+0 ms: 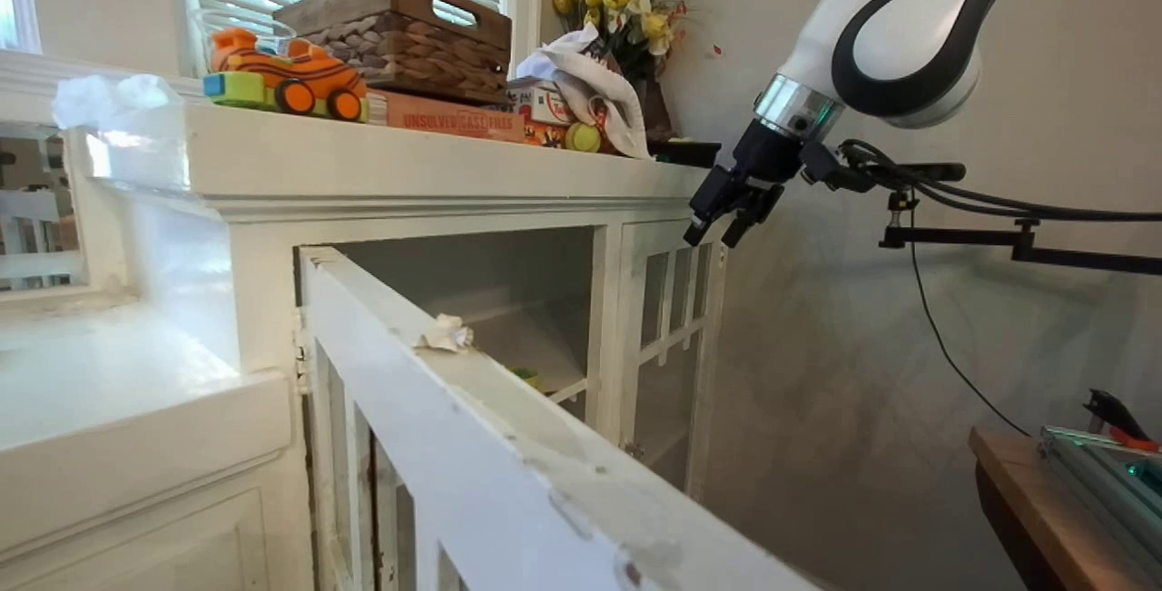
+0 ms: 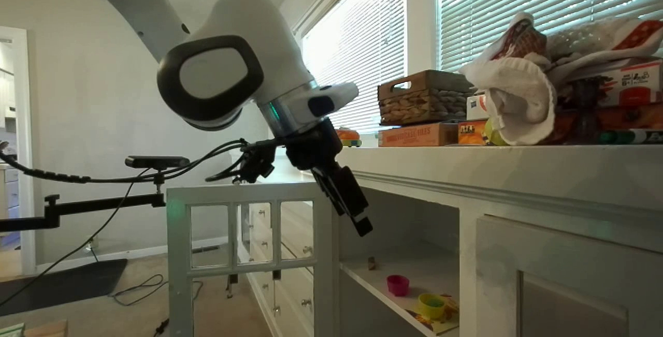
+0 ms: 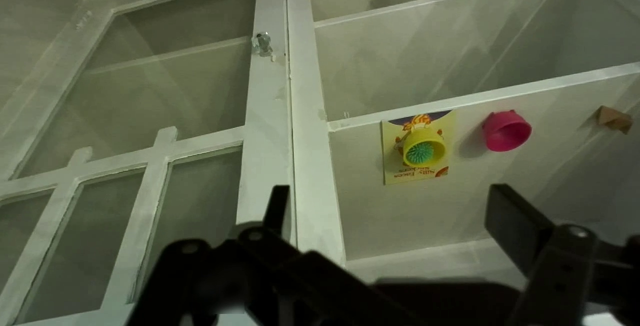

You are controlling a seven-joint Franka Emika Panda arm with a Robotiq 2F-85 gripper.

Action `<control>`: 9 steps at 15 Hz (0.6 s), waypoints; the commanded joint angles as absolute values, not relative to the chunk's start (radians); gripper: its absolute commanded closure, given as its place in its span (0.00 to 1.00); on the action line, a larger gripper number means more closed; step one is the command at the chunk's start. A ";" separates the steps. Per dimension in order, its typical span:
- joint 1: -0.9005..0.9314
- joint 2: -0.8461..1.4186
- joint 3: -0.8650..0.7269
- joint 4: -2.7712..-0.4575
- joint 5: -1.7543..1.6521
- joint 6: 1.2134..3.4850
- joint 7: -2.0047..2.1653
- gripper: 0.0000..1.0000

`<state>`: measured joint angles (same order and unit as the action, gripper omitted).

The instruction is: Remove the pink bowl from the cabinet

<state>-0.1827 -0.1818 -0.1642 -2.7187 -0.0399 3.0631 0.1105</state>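
Note:
The pink bowl stands upright on a shelf inside the white cabinet. It also shows in the wrist view, right of the yellow cup. In an exterior view the cabinet shows, but the pink bowl is hidden behind the open door. My gripper is in front of the cabinet opening, above shelf height and apart from the bowl. In an exterior view the gripper points down. In the wrist view the fingers are wide apart with nothing between them; the bowl lies beyond the right finger.
The glass-paned door stands swung open; another door is shut. A yellow cup holding a green spiky ball sits on a sticker card. A brown block is on the shelf. A basket and toys crowd the ledge.

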 commanded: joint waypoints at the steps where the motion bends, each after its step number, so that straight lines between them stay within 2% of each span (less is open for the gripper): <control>1: -0.191 -0.167 -0.154 -2.717 -0.020 3.076 0.093 0.00; 9: -0.048 -0.070 -0.257 -2.703 0.056 3.170 0.034 0.00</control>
<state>-0.1204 -0.1408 -0.2128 -2.7207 -0.0153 3.1062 0.0847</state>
